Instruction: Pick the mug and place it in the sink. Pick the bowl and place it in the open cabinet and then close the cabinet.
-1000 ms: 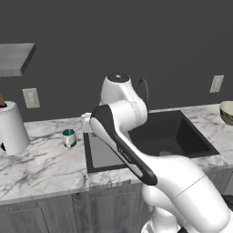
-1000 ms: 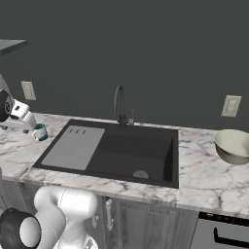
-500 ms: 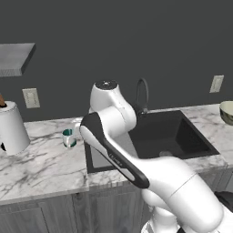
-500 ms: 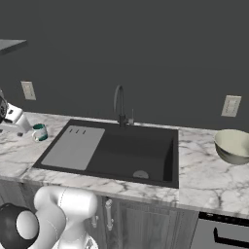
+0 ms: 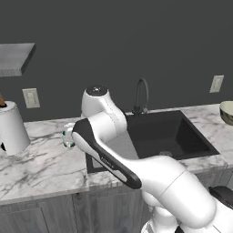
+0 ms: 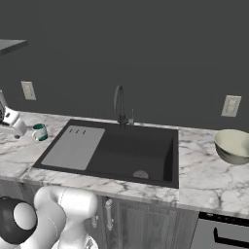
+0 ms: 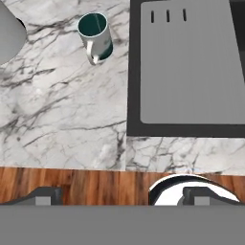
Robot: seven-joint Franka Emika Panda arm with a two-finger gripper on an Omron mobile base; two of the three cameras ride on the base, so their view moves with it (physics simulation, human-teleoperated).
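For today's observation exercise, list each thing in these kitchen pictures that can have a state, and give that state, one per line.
mug: upright on the counter, left of the sink, empty, not held.
bowl: upright on the counter, right of the sink.
sink: basin empty, faucet not running.
tool: open, holding nothing, above the counter's front edge.

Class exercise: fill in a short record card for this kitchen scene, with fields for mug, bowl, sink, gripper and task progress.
mug: upright on the marble counter, left of the sink, handle towards the hand camera
bowl: on the counter right of the sink
sink: basin holds neither mug nor bowl; grey drainboard on its left side
gripper: open, above the counter's front edge, holding nothing
task progress: mug not yet picked
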